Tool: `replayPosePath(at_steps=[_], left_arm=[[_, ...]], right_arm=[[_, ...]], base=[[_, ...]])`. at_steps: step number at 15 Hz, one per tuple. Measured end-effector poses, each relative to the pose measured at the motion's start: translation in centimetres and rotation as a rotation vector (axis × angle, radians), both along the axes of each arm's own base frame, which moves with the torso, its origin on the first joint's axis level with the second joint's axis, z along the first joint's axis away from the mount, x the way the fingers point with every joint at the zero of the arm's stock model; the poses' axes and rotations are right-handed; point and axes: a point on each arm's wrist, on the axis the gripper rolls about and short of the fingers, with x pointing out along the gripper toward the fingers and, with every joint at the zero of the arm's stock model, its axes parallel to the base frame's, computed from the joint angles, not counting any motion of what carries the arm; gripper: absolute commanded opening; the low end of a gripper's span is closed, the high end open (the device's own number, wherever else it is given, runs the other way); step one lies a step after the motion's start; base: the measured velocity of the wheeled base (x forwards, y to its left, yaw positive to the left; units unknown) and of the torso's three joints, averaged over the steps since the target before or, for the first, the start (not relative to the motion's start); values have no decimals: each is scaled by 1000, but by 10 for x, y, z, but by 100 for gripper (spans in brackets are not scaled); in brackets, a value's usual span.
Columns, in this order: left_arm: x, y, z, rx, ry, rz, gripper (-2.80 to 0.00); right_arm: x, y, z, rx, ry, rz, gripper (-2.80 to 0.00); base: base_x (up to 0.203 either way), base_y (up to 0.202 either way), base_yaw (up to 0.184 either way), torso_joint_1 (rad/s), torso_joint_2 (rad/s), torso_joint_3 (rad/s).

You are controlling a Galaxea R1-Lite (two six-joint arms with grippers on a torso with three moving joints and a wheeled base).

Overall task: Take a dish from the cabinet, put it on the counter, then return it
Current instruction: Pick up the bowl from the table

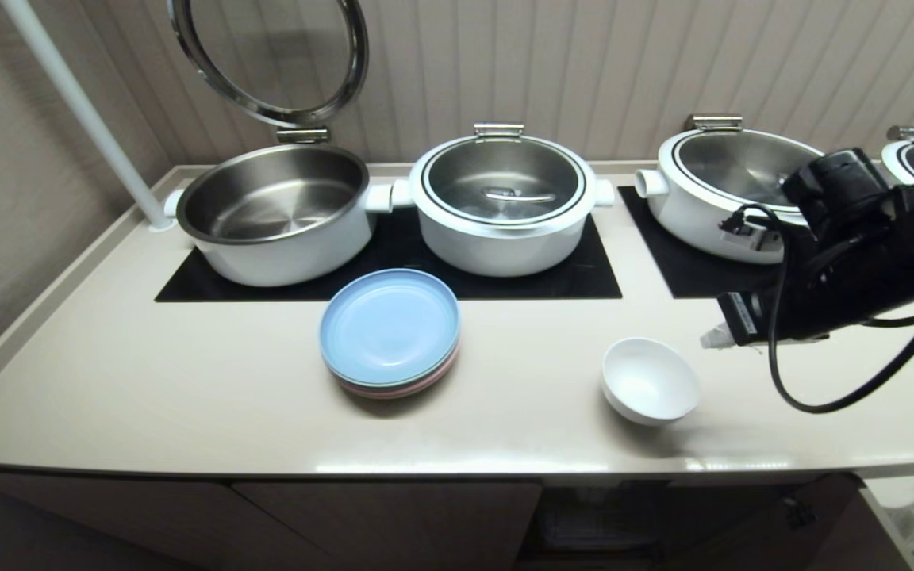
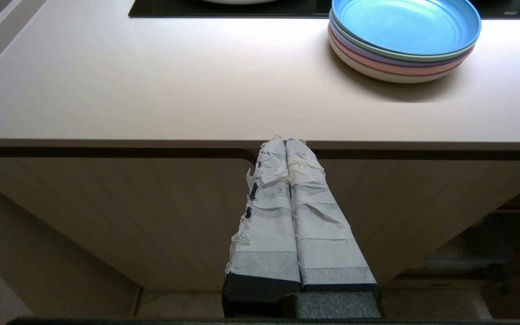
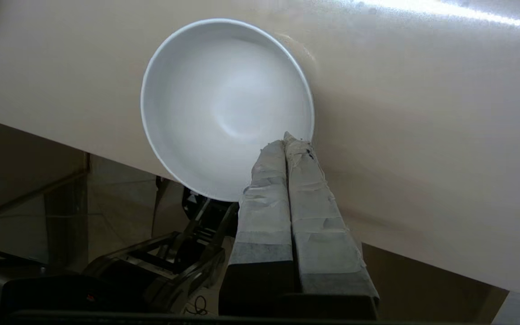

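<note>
Near the counter (image 1: 147,381)'s front edge, toward its right end, sits the bowl (image 1: 650,381), upright. The right wrist view shows the right tool (image 3: 292,140) pressed shut, empty, tips over the bowl's rim. Left tool (image 2: 286,143) hangs shut, empty, before the front edge.

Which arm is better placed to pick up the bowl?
Right. Its end effector, shut, hovers right over the bowl; the left end effector sits below the counter edge, far away.

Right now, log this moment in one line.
dish: upright on counter, free | right gripper: jaws shut, empty, above dish rim | left gripper: shut, parked below counter edge
</note>
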Motion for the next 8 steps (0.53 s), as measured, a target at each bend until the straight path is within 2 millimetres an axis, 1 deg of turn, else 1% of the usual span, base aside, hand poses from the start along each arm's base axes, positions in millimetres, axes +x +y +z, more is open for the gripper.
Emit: replayPosePath(at_steps=[4,8], left_arm=[[0,0,0,0,0,-1,-280],[0,0,0,0,0,-1,-280]], right_arm=[[21,3,-8,-11,21,-1,-280],[32,5,-17,-23,38,-2,-280]], base=[[0,0,0,0,0,0],[0,0,0,0,0,0]])
